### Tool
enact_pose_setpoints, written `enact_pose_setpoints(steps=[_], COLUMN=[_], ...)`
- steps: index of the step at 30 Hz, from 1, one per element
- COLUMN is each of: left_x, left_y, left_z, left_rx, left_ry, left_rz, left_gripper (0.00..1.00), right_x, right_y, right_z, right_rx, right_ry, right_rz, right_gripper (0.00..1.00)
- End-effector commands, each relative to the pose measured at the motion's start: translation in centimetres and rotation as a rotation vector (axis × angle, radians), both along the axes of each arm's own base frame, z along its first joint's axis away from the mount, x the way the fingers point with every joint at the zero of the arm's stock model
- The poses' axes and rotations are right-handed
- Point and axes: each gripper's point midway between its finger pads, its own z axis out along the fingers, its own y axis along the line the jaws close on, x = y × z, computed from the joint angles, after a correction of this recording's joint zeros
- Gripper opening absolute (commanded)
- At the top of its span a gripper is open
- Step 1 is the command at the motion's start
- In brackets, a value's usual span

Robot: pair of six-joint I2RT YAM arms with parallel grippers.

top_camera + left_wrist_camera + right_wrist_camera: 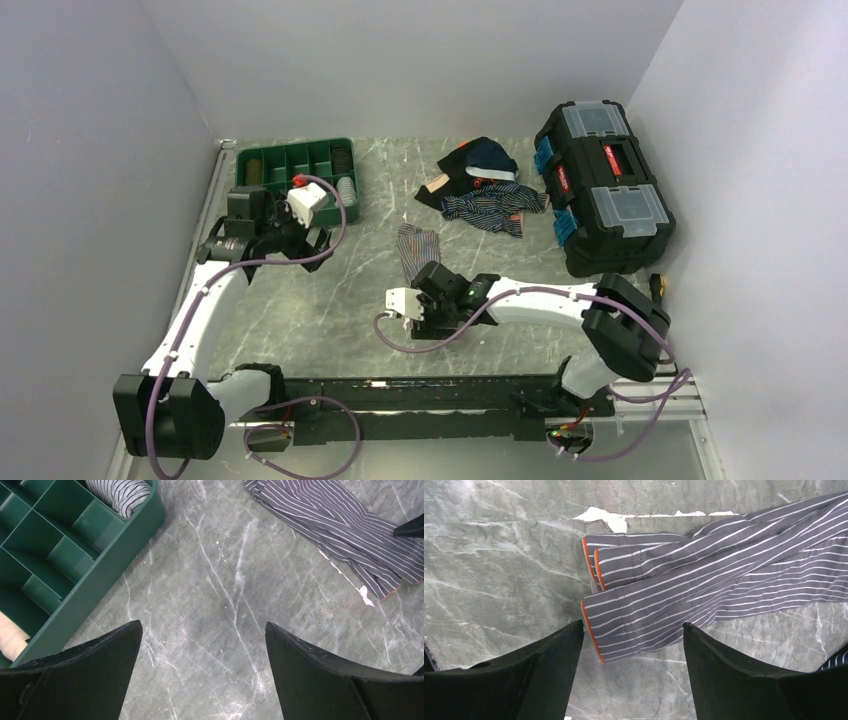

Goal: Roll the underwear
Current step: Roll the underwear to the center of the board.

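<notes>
1. Your right arm (540, 297) stretches low across the table from its base. Its wrist is turned down, well to the right of the green tray (100, 575) and nearer the arm bases than the tray.
2. Your right gripper (633, 625) has its jaws parted, one black finger on each side of the hem end of the underwear (704, 580). It grips nothing. You cannot tell whether the tips touch the cloth or the table.
3. Your left arm (200, 310) rises from its base and leans forward, with its wrist over the tray's near edge.
4. Your left gripper (202, 624) is spread wide and empty over bare marbled table (220, 580), just beside the tray's corner.
5. The underwear lies flat on the table, right of the tray and apart from it. It is a long folded strip of grey cloth with thin white stripes. Its layered hems are edged in orange and staggered at the end between your right fingers.
6. A roll of striped cloth (120, 495) sits in one of the tray's compartments. A pile of darker garments (485, 180) lies further right of the tray, and a black toolbox (605, 185) stands beyond that.
</notes>
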Motion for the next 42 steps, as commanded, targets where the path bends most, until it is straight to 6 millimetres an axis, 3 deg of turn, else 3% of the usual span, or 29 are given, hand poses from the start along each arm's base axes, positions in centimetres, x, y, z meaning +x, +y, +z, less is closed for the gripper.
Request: enact_pose_setpoints(steps=[1, 7, 13, 19, 24, 28, 32, 42], left_x=[-0.3, -1.9, -4.6, -6.8, -8.9, -10.7, -11.5, -11.7], left_y=[-0.4, -3.5, -9.4, -15.6, -19.8, -21.7, -22.3, -23.4], left_z=[0.3, -0.4, -2.8, -4.9, -6.5, -8.5, -10.1, -11.3], left_rx=[-0.001, 0.037, 0.182, 0.364, 0.496, 0.587, 0.649, 0.665], left_ry=[-0.043, -0.157, -0.191, -0.234, -0.274, -0.287, -0.279, -0.268], left_rz=[-0.036, -0.215, -0.479, -0.716, -0.855, -0.932, -0.957, -0.958], left_gripper=[0.99, 0.99, 0.99, 0.99, 0.98, 0.89, 0.85, 0.79], right_x=[0.2, -0.3, 3.2, 6.7, 8.3, 8.4, 8.6, 8.5], right_y=[0.3, -1.1, -4.0, -6.6, -8.2, -8.8, -8.9, -8.9], right_z=[1.4, 4.5, 7.0, 7.5, 6.8, 6.5, 6.8, 6.7], right_rx=[0.036, 0.138, 0.282, 0.372, 0.381, 0.389, 0.402, 0.406], right_ry=[-0.030, 0.028, 0.169, 0.264, 0.306, 0.322, 0.318, 0.333], right_rz=[-0.002, -0.023, -0.195, -0.379, -0.484, -0.499, -0.502, -0.497], right_gripper=[0.76, 0.81, 0.82, 0.82, 0.82, 0.82, 0.82, 0.82])
